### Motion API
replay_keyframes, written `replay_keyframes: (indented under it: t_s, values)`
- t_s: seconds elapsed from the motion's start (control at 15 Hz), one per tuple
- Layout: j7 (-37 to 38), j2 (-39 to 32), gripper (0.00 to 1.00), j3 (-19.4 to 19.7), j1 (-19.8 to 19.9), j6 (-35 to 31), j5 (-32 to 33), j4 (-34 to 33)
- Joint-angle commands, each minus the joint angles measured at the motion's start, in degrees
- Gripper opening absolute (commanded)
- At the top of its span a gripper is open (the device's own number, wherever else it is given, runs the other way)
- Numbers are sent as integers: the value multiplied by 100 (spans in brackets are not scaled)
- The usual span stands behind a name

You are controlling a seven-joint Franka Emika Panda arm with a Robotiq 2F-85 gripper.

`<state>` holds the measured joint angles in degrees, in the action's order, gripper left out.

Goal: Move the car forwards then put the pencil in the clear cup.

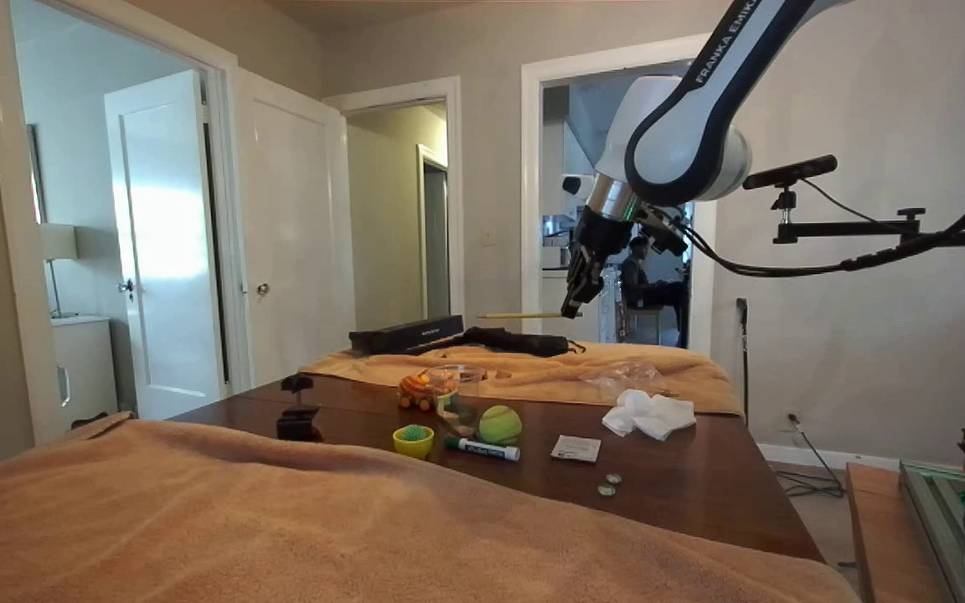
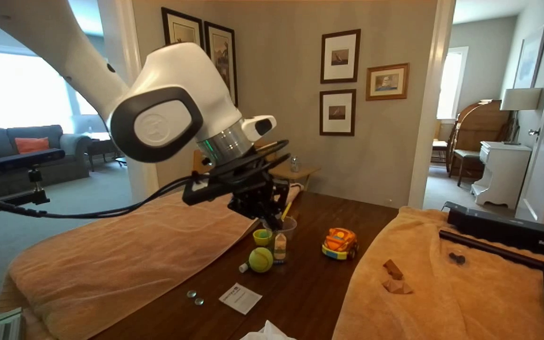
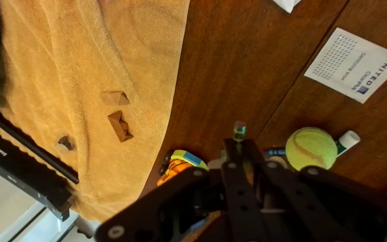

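My gripper (image 1: 571, 310) is shut on the yellow pencil (image 1: 520, 316) near its eraser end. It holds the pencil about level, well above the table. The pencil also shows past the fingers (image 2: 274, 225) in an exterior view (image 2: 287, 210). In the wrist view its eraser end (image 3: 239, 131) sticks out of the fingertips (image 3: 240, 143). The clear cup (image 1: 472, 383) stands on the table, partly behind the gripper in an exterior view (image 2: 291, 227). The fingers mostly hide it in the wrist view. The orange toy car (image 2: 340, 243) stands near the towel edge, beside the cup.
Near the cup are a tennis ball (image 1: 500, 425), a green marker (image 1: 482, 449), a yellow cup with a green ball (image 1: 413, 441) and a small house-shaped piece (image 2: 279, 246). A wipe packet (image 1: 576, 449), glass beads (image 1: 607, 490) and white tissue (image 1: 650, 414) lie nearby. Orange towels (image 2: 135, 245) flank the table.
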<state>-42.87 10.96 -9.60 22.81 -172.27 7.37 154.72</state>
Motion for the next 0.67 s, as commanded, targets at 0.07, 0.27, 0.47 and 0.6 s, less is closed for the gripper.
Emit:
replay_keyframes:
  t_s: [0.07, 0.27, 0.47, 0.6]
  values:
    - [275, 724, 2, 700, -787, 659, 944, 209]
    - [329, 824, 2, 784, -997, 1164, 1395, 3]
    - [400, 704, 2, 776, -1128, 1653, 1735, -295]
    - [474, 582, 2, 759, -1186, 1875, 1968, -487]
